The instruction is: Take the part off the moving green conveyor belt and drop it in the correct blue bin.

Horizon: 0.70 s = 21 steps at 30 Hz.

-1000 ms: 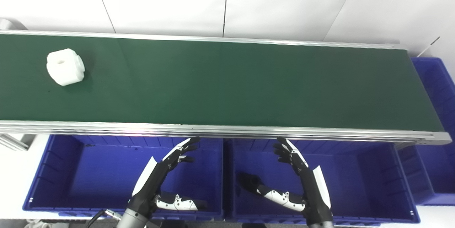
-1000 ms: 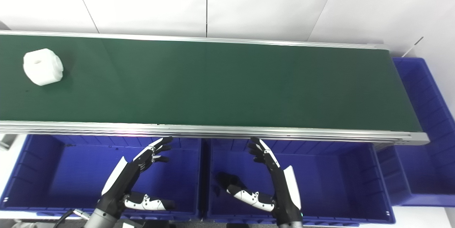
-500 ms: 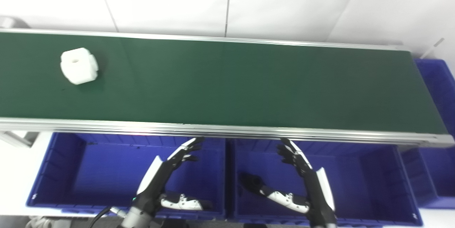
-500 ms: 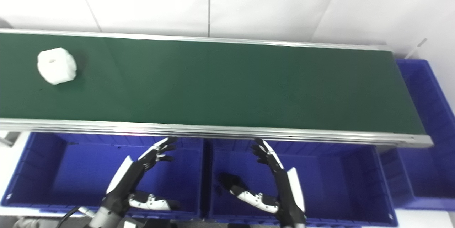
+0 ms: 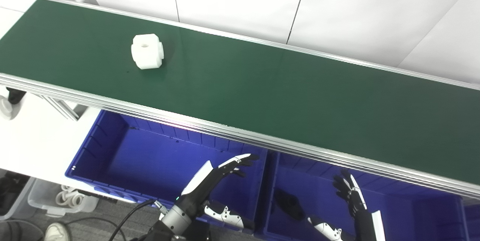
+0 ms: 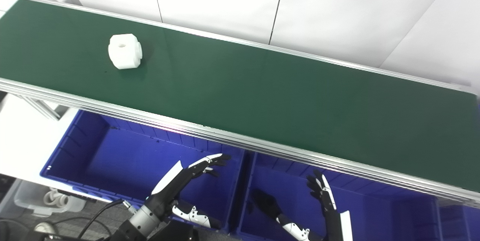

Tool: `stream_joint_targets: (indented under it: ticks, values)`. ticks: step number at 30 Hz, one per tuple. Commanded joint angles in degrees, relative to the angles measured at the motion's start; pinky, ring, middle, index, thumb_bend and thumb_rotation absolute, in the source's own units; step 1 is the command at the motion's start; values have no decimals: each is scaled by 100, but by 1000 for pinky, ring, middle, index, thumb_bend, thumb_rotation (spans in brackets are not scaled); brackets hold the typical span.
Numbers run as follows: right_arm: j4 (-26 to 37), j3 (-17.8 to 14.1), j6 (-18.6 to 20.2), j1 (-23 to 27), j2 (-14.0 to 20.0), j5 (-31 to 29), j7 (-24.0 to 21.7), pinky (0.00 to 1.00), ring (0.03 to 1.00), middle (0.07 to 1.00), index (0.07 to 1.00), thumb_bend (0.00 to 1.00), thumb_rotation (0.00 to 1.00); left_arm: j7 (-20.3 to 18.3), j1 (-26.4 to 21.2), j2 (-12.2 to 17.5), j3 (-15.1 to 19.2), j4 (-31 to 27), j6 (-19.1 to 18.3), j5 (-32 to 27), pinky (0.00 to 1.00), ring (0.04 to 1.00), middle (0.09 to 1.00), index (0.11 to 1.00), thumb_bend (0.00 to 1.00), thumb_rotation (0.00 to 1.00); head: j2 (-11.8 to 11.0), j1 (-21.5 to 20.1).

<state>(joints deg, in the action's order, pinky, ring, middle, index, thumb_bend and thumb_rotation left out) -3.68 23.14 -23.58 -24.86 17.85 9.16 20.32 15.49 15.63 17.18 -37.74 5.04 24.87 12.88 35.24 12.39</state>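
Observation:
A white blocky part [image 5: 147, 51] with a hole in its top lies on the green conveyor belt [image 5: 262, 87], toward its left end; it also shows in the right eye view [image 6: 125, 51]. My left hand [image 5: 215, 181] is open and empty, over the left blue bin [image 5: 108, 151], well below and right of the part. My right hand [image 5: 354, 203] is open and empty, over the middle blue bin [image 5: 296, 181], far from the part.
A silver rail [image 5: 225, 130] edges the belt's near side above the bins. A clear box with white pieces [image 5: 63, 199] and cables [image 5: 123, 218] lie on the floor at lower left. A white wall [image 5: 262, 4] stands behind the belt.
The camera has turned left and tilted, so the whole picture has shifted. The white part has ridden the belt rightward. Both hands stay open over their bins.

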Motion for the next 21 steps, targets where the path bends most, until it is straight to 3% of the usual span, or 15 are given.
stream_joint_targets:
  ticks: [1,10,21]
  values:
    - [82,7,-334,-9,57,12,58,838,852,861,932,757,368,174,-55,56,-48,-105,205,71,700,840,896,848,852,307,-47,-25]
    - [-91,126,-335,22,86,140,242,812,839,853,924,766,372,622,-207,181,-430,133,205,54,688,831,890,843,848,297,-486,-65]
    - [-174,100,-334,29,20,30,142,795,847,859,929,772,336,876,-379,262,-708,341,205,-94,662,808,866,817,859,272,-798,75]
